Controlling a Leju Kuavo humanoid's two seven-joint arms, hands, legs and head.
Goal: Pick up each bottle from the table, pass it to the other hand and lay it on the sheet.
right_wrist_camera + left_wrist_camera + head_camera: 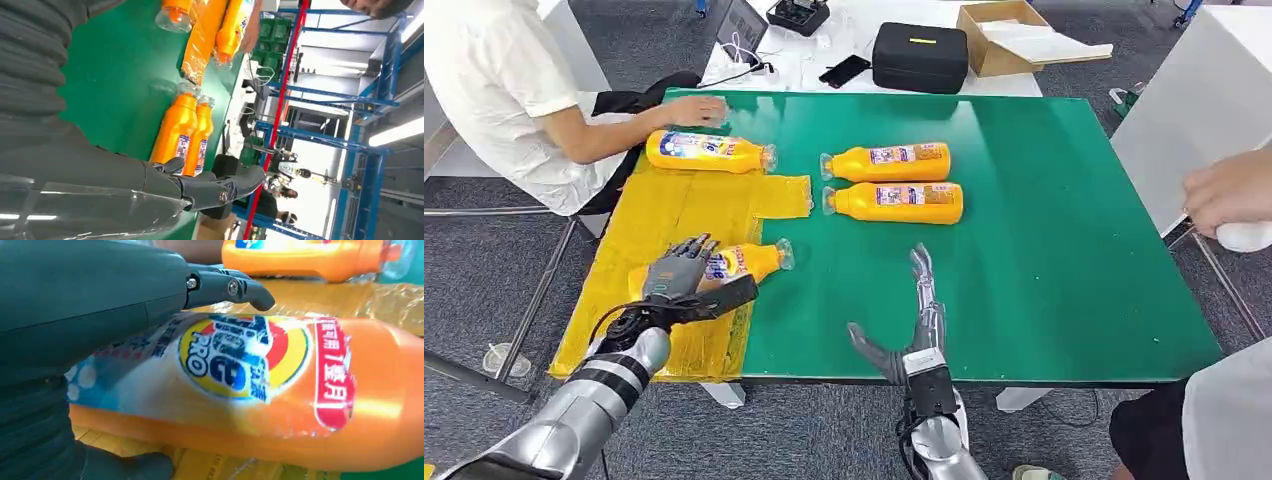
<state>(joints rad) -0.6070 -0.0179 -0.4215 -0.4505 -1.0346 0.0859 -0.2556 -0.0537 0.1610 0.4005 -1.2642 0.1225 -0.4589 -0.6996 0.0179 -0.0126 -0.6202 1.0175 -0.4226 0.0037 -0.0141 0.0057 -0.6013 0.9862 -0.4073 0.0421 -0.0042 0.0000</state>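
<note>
so, progress: two bottles lie on the yellow sheet; the far bottle sits by a person's hand, and the near bottle lies at the sheet's edge, neck toward the green table.
left hand: we have it wrapped over the near bottle, fingers across the label and thumb below; we judge it's laying this one down, not yet let go.
right hand: released, fingers spread, raised high over the green with nothing in it.
left to do: two bottles lie side by side on the bare green, caps toward the sheet; both need a pick, a pass and a lay-down, so we call it roughly halfway.
label: the left wrist view shows a round blue, yellow and red logo with "pro" readable, beside a red band of white characters we can't make out.
also: another person's hand at the right edge.
</note>
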